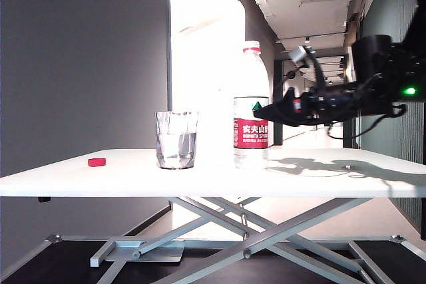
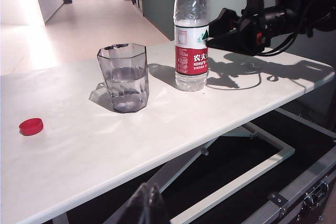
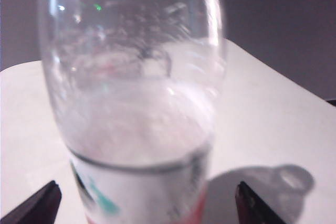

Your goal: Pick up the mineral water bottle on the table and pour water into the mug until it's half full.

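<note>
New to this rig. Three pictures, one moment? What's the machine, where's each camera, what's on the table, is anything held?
Yes, one moment, three cameras. The machine is a two-armed robot; each arm ends in two fingers. The exterior view looks at the table from off the arms; the other two cameras ride on the wrists.

On the table: the mineral water bottle, upright and uncapped; the mug, a clear tumbler partly filled with water; and a small red cap lying apart.

The right gripper is open beside the bottle; its wrist view shows one finger on each side of it, not gripping. The left gripper is shut, a little above the table's height and away from everything. Nothing is held.
</note>
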You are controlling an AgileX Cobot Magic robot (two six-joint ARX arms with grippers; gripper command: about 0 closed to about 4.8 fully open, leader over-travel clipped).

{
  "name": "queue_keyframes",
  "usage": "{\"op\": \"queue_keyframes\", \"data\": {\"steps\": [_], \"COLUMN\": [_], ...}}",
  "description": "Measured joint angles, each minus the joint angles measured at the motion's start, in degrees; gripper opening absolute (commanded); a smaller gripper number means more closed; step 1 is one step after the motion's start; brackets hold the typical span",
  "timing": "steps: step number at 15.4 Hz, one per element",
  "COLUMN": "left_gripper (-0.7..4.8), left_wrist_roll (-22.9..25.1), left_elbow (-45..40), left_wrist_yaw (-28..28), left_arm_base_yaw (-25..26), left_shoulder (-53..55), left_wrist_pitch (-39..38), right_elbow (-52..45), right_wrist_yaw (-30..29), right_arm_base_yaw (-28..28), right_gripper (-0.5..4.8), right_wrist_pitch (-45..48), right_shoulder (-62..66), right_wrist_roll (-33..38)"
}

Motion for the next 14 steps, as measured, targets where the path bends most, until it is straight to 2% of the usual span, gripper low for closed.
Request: {"op": "queue_keyframes", "data": {"steps": [4, 5, 6, 7, 9, 12, 14], "left_gripper": [-0.06, -0.06, -0.06, -0.06, -0.06, -0.06, -0.06], "left_wrist_roll": [0.44, 0.52, 0.61, 0.61, 0.61, 0.61, 0.59], "left_elbow": [0.0, 0.0, 0.0, 0.0, 0.0, 0.0, 0.0], "left_wrist_yaw": [0.0, 0.0, 0.0, 0.0, 0.02, 0.04, 0.33], "left_arm_base_yaw": [0.0, 0.0, 0.0, 0.0, 0.0, 0.0, 0.0], "left_shoulder": [0.0, 0.0, 0.0, -0.02, 0.0, -0.02, -0.02], "left_wrist_pitch": [-0.04, -0.04, -0.04, -0.02, -0.04, 0.63, 1.09], "right_elbow": [-0.02, -0.02, -0.55, -0.83, -2.1, -5.81, -11.04], "right_wrist_yaw": [-0.7, -1.16, -1.73, -2.03, -2.1, -0.22, 7.02], "right_arm_base_yaw": [-2.67, -3.17, -3.76, -4.09, -4.48, -4.52, -4.42], "right_gripper": [4.79, 4.63, 3.68, 1.79, -0.1, -0.06, -0.06], "right_wrist_pitch": [-2.99, -3.04, -3.32, -3.67, -4.22, -4.31, -4.37], "right_shoulder": [-0.02, -0.02, -0.35, -0.79, -2.75, -6.23, -10.95], "right_wrist_roll": [0.02, 0.02, 0.02, 0.02, 0.2, 0.07, -1.18]}}
